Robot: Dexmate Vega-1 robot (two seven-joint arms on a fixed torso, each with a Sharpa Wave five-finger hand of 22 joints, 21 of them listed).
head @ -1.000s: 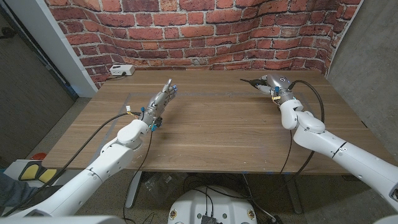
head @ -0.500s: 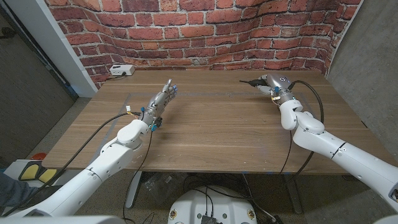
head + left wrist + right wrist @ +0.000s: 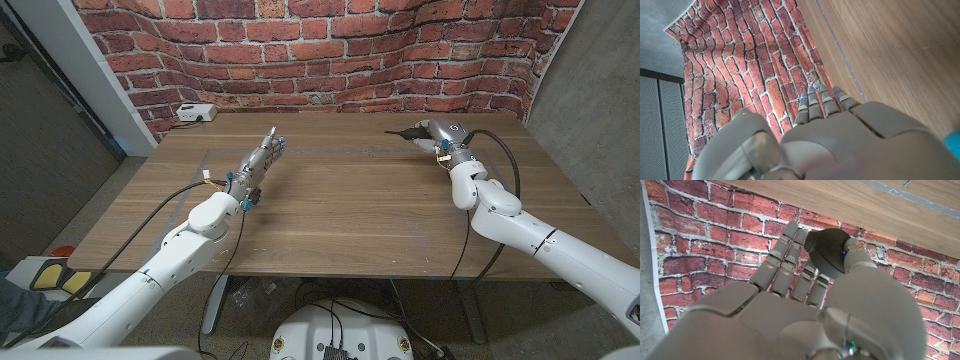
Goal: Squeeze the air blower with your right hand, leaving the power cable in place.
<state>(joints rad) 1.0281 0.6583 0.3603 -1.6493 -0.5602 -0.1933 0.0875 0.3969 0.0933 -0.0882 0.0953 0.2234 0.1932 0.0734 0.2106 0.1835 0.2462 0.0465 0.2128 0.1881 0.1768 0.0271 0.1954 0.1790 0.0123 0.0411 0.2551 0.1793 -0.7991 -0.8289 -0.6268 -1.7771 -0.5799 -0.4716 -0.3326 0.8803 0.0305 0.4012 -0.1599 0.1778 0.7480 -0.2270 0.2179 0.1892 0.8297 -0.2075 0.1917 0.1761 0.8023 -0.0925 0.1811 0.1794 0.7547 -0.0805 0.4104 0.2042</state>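
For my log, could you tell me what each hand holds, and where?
The right hand grips the air blower around its dark bulb; the left hand holds nothing.

1. My arms are showing glossy white rounded shells.
2. My left hand [image 3: 258, 160] and right hand [image 3: 441, 137] are showing grey metallic segmented fingers.
3. Black cables are running along both forearms, with small blue accents.

The table [image 3: 350, 200] is wood with a smooth, matt grain; the air blower [image 3: 826, 252] looks like dark matt rubber; the right hand [image 3: 810, 305] has pale grey, smooth, faintly sheened plastic shells; the brick wall [image 3: 330, 50] looks rough.
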